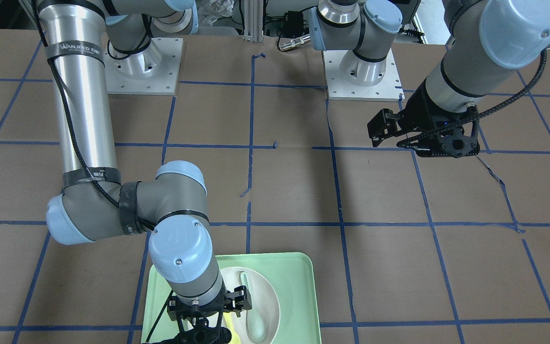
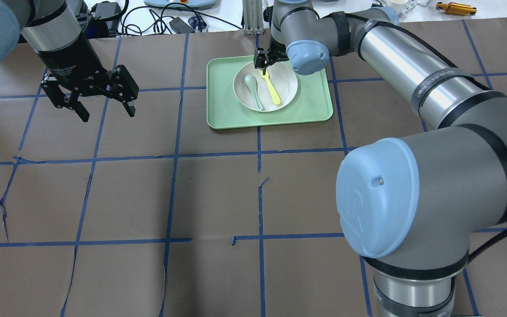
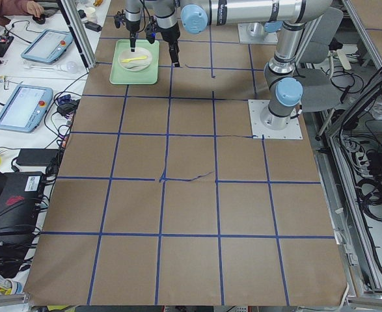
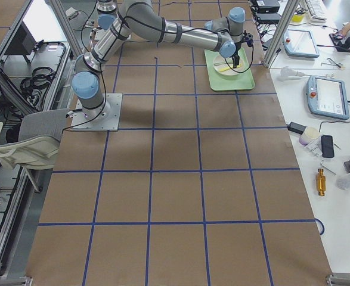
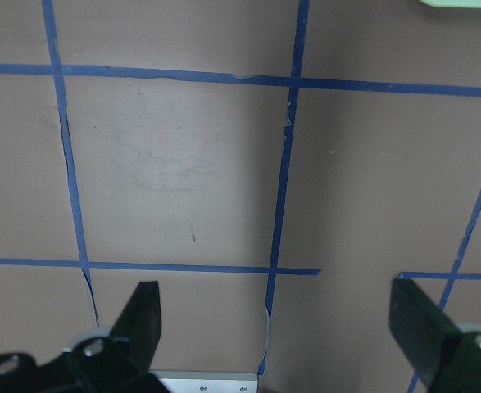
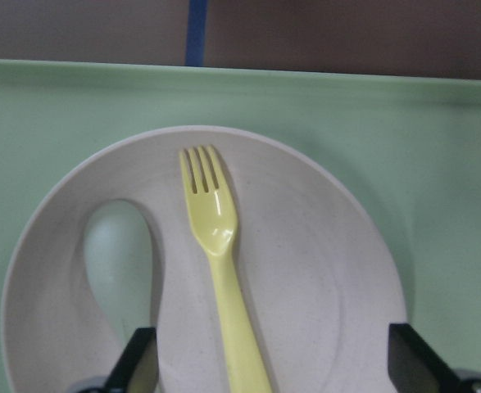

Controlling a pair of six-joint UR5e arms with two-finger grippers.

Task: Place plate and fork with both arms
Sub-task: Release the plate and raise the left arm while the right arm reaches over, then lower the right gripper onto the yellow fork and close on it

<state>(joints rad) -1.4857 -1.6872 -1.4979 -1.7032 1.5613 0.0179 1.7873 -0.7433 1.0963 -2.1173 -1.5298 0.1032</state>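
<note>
The white plate (image 2: 286, 83) lies in the mint-green tray (image 2: 315, 105) at the table's far middle. The pale-yellow fork (image 2: 272, 90) lies in the plate beside a grey-green spoon (image 2: 252, 88). My right gripper (image 2: 264, 62) hangs over the plate, open, with its fingers either side of the fork's handle. The right wrist view shows the fork (image 6: 215, 237), the plate (image 6: 314, 246) and the wide-apart fingers (image 6: 142, 356). My left gripper (image 2: 104, 99) is open and empty above bare table at the far left; its wrist view (image 5: 279, 319) shows mostly table.
The table is brown paper with a blue tape grid (image 2: 174, 154). The right arm's elbow (image 2: 381, 198) looms large at the near right. Cables and devices lie beyond the far edge (image 2: 178, 22). The arm bases (image 1: 361, 76) stand on the robot's side.
</note>
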